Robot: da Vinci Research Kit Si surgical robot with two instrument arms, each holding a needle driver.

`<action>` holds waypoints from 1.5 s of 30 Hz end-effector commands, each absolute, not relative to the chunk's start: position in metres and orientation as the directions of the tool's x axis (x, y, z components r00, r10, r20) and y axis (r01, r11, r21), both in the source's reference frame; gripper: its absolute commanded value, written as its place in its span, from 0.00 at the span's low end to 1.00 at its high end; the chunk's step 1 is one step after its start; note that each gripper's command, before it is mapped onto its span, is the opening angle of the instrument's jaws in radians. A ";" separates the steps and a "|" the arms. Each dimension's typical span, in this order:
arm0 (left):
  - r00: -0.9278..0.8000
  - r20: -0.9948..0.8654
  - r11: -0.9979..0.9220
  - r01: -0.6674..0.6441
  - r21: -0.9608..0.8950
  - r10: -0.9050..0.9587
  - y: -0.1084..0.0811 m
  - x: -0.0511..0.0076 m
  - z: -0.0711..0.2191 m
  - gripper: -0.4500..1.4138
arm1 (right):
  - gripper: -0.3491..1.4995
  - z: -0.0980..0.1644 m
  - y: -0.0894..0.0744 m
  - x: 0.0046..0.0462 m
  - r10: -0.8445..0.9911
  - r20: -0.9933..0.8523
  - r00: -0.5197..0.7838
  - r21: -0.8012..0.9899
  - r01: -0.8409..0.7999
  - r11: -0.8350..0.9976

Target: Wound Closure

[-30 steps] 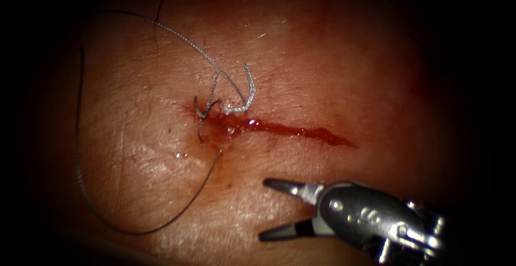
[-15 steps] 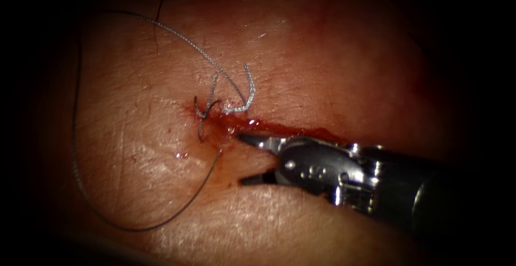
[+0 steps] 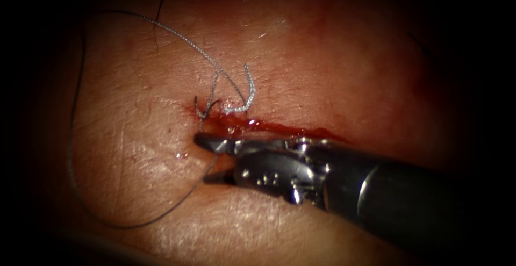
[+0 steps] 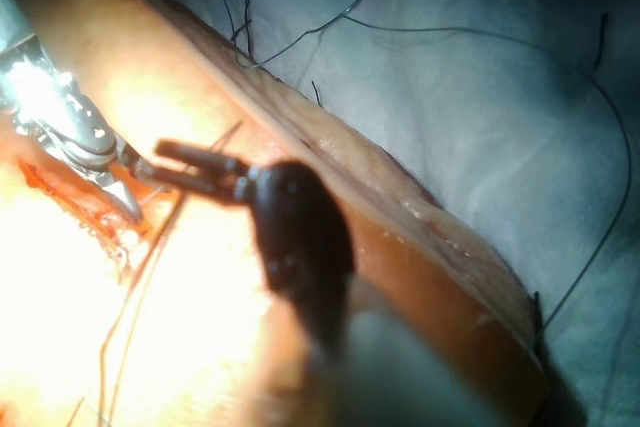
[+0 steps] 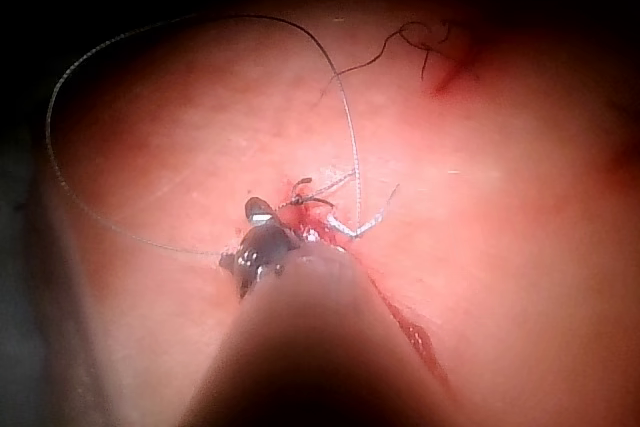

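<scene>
On tissue (image 3: pixel 322 56), looping thread (image 3: pixel 72 153)

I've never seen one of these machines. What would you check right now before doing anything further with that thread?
1. Right tool free to grasp: jaws open, holding nothing: ok.
2. Thread placed for it: runs between those jaws, near the cut's left end: ok.
3. Left tool out of the way: above the tissue, jaws open, empty: ok.
4. Where the needle is: cannot tell.
5. Red fluid pooled along the cut: not ok.
</scene>
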State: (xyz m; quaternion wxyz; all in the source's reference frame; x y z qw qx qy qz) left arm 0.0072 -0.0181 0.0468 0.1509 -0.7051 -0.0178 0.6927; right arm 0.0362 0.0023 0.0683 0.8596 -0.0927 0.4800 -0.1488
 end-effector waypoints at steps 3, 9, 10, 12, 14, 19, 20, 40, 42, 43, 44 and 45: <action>0.036 -0.971 -0.953 -0.184 -0.240 0.237 -0.019 0.0072 0.047 0.00 | 0.44 0.070 0.001 0.0378 -0.354 -0.775 0.524 -0.273 0.227 0.935; 0.038 -0.971 -0.954 -0.183 -0.239 0.236 -0.019 0.0071 0.047 0.00 | 0.00 0.069 0.001 0.0357 -0.364 -0.763 0.534 -0.246 0.282 0.928; 0.038 -0.971 -0.954 -0.183 -0.239 0.236 -0.019 0.0070 0.047 0.00 | 0.00 0.069 0.001 0.0356 -0.355 -0.767 0.535 -0.237 0.277 0.931; 0.039 -0.971 -0.954 -0.181 -0.239 0.235 -0.019 0.0070 0.047 0.00 | 0.00 0.068 0.000 0.0351 -0.295 -0.785 0.544 -0.186 0.248 0.951; 0.040 -0.971 -0.954 -0.181 -0.238 0.235 -0.019 0.0070 0.047 0.00 | 0.00 0.067 -0.001 0.0344 -0.257 -0.790 0.557 -0.157 0.222 0.962; 0.046 -0.972 -0.955 -0.180 -0.236 0.231 -0.020 0.0065 0.047 0.00 | 0.00 0.060 -0.006 0.0325 -0.181 -0.822 0.541 -0.087 0.195 0.977; 0.045 -0.972 -0.955 -0.181 -0.235 0.230 -0.020 0.0063 0.048 0.00 | 0.00 0.059 -0.006 0.0323 -0.175 -0.827 0.534 -0.080 0.196 0.977; 0.052 -0.972 -0.960 -0.155 -0.234 0.228 -0.020 0.0062 0.048 0.00 | 0.83 0.044 -0.011 0.0296 -0.013 -0.912 0.410 0.051 0.145 0.988; 0.043 -0.970 -0.958 -0.153 -0.243 0.239 -0.019 0.0078 0.047 0.00 | 0.85 0.045 -0.009 0.0257 0.011 -0.921 0.389 0.049 0.088 0.995; 0.044 -0.969 -0.957 -0.155 -0.246 0.242 -0.019 0.0084 0.047 0.00 | 0.85 0.046 -0.008 0.0243 0.019 -0.920 0.391 0.049 0.067 0.997; 0.042 -0.969 -0.955 -0.159 -0.248 0.245 -0.019 0.0090 0.047 0.00 | 0.85 0.046 -0.007 0.0236 0.022 -0.918 0.395 0.051 0.062 0.997; 0.047 -0.968 -0.953 -0.168 -0.252 0.248 -0.018 0.0097 0.047 0.00 | 0.85 0.047 -0.006 0.0225 0.029 -0.914 0.404 0.054 0.051 0.997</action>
